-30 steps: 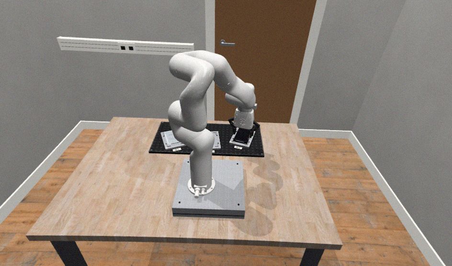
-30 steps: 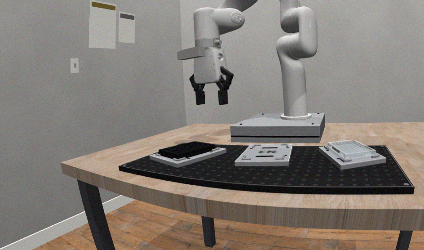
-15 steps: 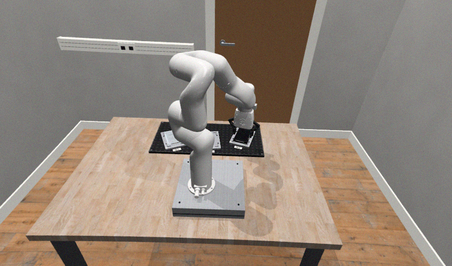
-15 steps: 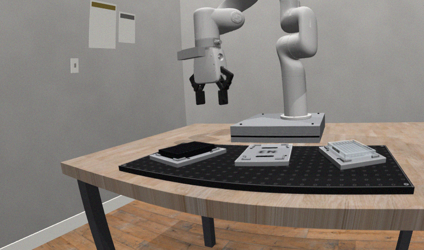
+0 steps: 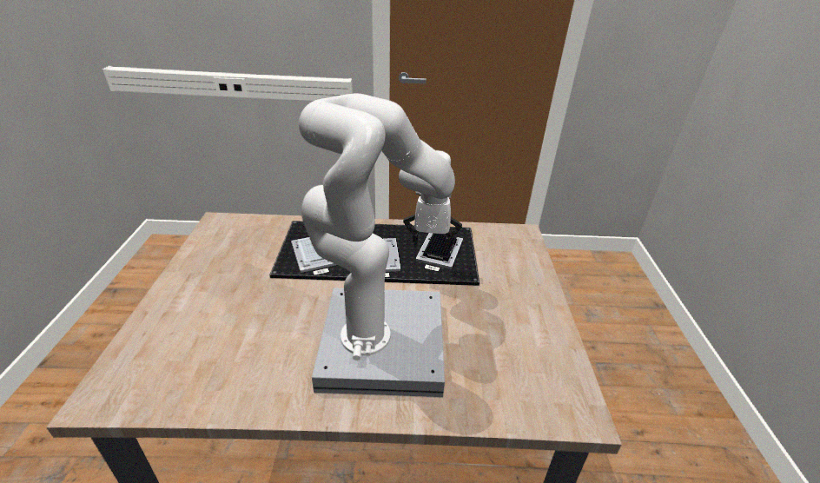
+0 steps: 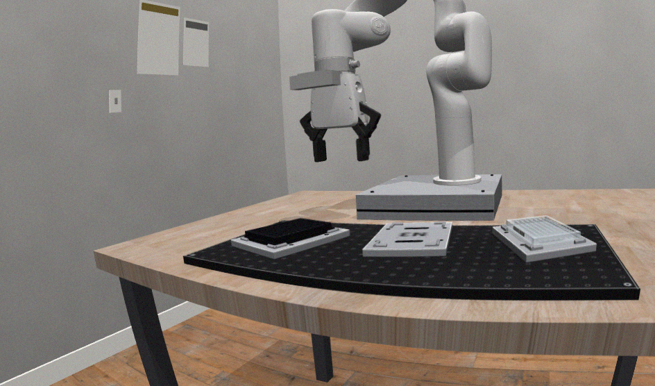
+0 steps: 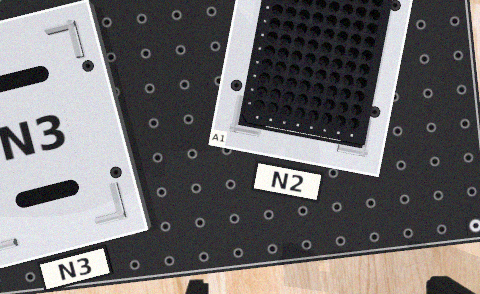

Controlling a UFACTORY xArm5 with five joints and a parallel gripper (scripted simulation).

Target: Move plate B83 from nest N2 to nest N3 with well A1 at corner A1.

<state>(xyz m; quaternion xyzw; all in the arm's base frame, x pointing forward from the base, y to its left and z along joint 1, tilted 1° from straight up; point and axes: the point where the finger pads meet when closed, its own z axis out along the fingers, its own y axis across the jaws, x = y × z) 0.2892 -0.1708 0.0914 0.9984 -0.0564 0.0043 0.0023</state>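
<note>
The gripper [image 6: 340, 150] hung spread wide and empty over black plate B83 [image 7: 311, 70]; skewed like that, it could've nudged the plate off nest N2 [image 7: 396, 100].

Even, soft light falls from above; the arm [image 5: 353, 169] casts a blurred shadow rightward across the table [image 5: 181, 345]. Exterior view bows the near table edge.

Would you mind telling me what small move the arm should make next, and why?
Probably a sideways move at height, leftward in the top view towards nest N1, leaving the black plate in nest N2 for now. The tool hangs open and empty well above the plate, which sits skewed in the wrist view. Landing nest N3 holds nothing yet, so the pick is still to come.
</note>
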